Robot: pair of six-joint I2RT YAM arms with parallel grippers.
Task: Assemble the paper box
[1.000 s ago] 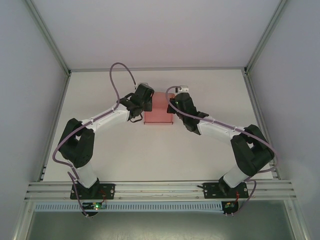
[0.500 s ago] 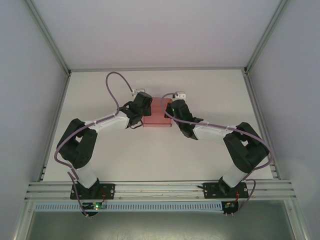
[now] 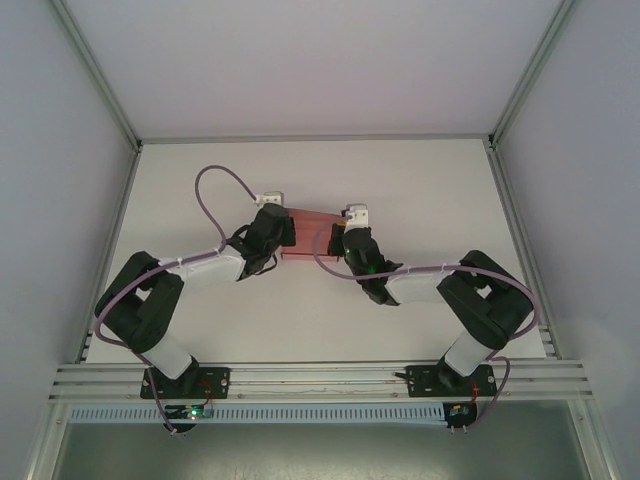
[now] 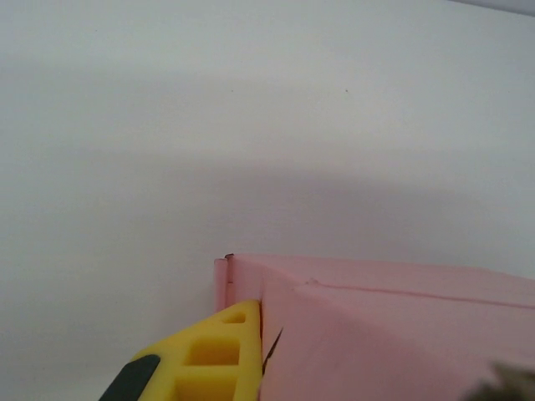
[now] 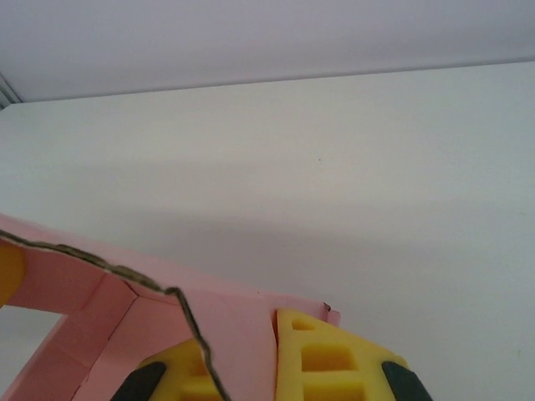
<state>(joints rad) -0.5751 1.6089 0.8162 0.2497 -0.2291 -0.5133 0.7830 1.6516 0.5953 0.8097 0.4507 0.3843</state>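
Left claw (image 3: 282, 230), right claw (image 3: 341, 236) flank paper box (image 3: 308, 236), touching.

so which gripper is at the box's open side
The right gripper: its camera sees inside the paper box; the left gripper sees only closed faces.

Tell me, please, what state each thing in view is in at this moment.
paper box, partly folded, walls raised, inside open, between both grippers.
right gripper, shut on one wall of the paper box.
left gripper, touching the paper box's end; open or shut unclear.
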